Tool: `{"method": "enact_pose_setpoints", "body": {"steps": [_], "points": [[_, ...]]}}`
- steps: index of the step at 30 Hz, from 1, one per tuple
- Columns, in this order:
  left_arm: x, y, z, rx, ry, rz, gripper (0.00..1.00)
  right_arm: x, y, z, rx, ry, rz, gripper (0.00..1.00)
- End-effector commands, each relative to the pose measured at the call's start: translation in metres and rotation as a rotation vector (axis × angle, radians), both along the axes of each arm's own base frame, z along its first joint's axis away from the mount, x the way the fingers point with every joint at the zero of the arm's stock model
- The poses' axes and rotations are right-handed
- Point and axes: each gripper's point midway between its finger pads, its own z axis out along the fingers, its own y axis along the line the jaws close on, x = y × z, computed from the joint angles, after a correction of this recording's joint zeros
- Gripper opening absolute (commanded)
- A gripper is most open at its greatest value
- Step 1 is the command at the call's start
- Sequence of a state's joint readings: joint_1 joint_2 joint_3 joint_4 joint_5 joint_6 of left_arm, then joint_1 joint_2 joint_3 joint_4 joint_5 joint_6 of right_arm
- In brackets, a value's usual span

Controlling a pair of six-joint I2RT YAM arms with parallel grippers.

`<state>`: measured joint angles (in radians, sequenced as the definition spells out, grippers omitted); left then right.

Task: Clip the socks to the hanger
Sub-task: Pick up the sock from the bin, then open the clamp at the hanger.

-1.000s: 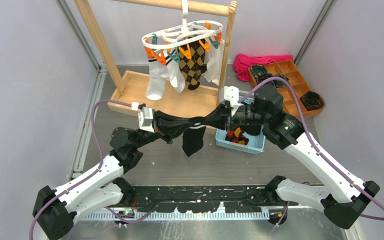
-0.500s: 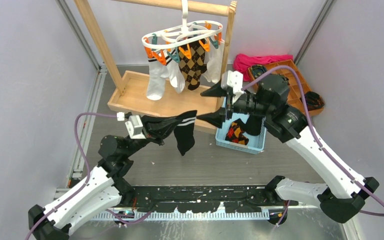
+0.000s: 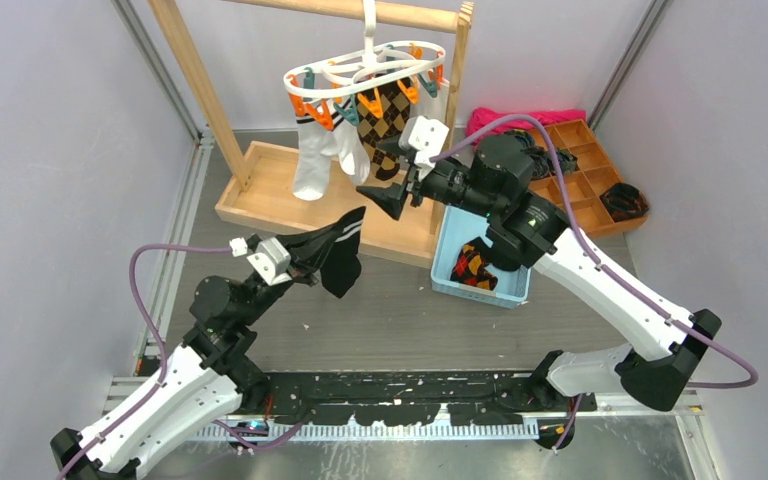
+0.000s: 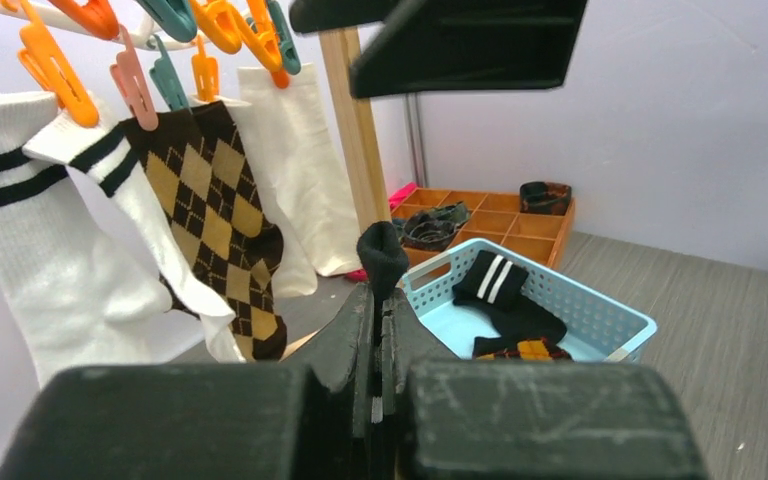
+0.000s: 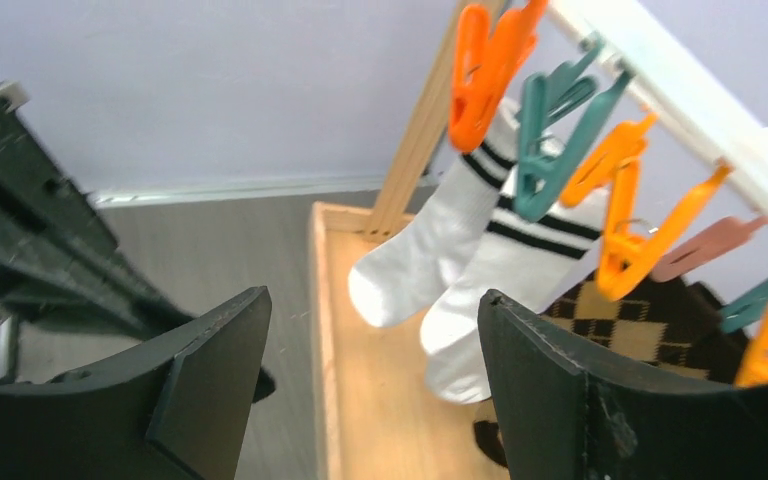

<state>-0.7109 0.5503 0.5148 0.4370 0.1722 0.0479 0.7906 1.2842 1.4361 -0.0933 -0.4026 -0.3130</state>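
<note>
Grey table (image 3: 410, 310), wooden rack (image 3: 195, 75). Left gripper (image 3: 308, 258) pinches sock (image 3: 342, 262); right gripper (image 3: 380, 182) spread, empty. Lift cuff to hanger (image 3: 360, 75) clips above it.

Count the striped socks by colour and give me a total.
White socks with black stripes: 2, both clipped to the hanger.
Black socks with white stripes: 2, one held in the left gripper, one lying in the blue basket.
Total: 4
</note>
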Motion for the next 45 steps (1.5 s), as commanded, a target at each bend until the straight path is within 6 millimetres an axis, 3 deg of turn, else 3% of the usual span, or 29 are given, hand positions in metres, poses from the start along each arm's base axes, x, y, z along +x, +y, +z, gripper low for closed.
{"method": "enact_pose_setpoints", "body": {"steps": [1, 7, 14, 22, 45], "points": [[0.006, 0.01, 0.015, 0.013, -0.055, 0.071, 0.0, 0.018, -0.009, 0.056, 0.154, -0.158, -0.144, 0.81], [0.015, 0.008, 0.023, 0.064, -0.071, 0.102, 0.0, 0.014, 0.006, 0.059, 0.167, -0.239, -0.159, 0.7], [0.024, 0.002, 0.022, 0.136, -0.088, 0.115, 0.0, 0.034, 0.014, 0.068, 0.228, -0.271, -0.285, 0.54], [0.027, 0.003, 0.02, 0.148, -0.095, 0.129, 0.0, 0.053, 0.018, 0.075, 0.266, -0.28, -0.396, 0.48], [0.038, 0.004, 0.019, 0.155, -0.103, 0.121, 0.0, 0.064, 0.026, 0.088, 0.28, -0.334, -0.424, 0.5]]}}
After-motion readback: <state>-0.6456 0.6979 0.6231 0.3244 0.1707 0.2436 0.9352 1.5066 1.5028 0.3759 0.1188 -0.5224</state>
